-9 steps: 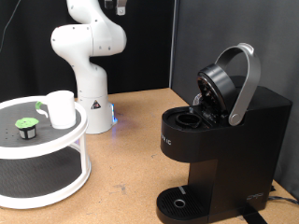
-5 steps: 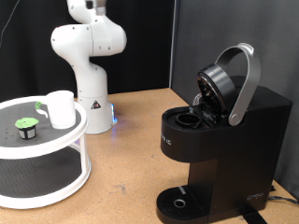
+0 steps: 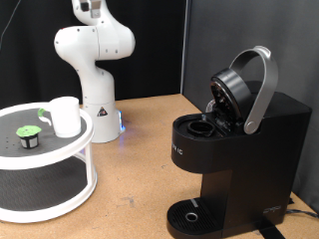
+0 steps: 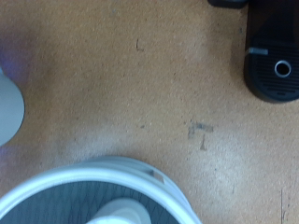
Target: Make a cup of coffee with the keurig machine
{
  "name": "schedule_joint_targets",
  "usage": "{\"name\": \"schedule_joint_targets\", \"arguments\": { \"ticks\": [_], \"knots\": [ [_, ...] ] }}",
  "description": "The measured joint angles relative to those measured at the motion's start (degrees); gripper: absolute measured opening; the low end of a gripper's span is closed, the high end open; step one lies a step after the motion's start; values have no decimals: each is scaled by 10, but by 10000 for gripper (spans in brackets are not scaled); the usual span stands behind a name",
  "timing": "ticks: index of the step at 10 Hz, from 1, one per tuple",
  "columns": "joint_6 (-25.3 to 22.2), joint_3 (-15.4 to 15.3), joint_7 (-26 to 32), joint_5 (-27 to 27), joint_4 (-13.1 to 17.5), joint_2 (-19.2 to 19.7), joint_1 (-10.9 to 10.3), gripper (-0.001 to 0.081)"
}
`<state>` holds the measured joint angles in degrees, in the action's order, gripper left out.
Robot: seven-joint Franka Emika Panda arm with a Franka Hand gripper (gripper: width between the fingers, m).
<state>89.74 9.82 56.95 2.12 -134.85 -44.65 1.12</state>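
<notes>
Across the brown table (image 3: 140, 149) we see nothing shifted: cup (image 3: 65, 116) on the white stand (image 3: 60, 164), keurig machine (image 3: 234, 149) lid raised (only the arm's top turned); pincer fully open.

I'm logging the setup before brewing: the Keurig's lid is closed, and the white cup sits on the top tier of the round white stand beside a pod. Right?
Not quite. The keurig machine has its lid raised, handle tilted up and the pod chamber exposed, as the exterior view shows. The rest holds: the cup stands on the white stand near the pod.
</notes>
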Motion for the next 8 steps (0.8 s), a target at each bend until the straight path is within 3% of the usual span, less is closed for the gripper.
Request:
{"name": "schedule_joint_targets", "arguments": {
  "ticks": [5,8],
  "knots": [
    [0,75,54,64,11,5,27,801],
    [0,122,100,92,29,15,32,801]
  ]
}}
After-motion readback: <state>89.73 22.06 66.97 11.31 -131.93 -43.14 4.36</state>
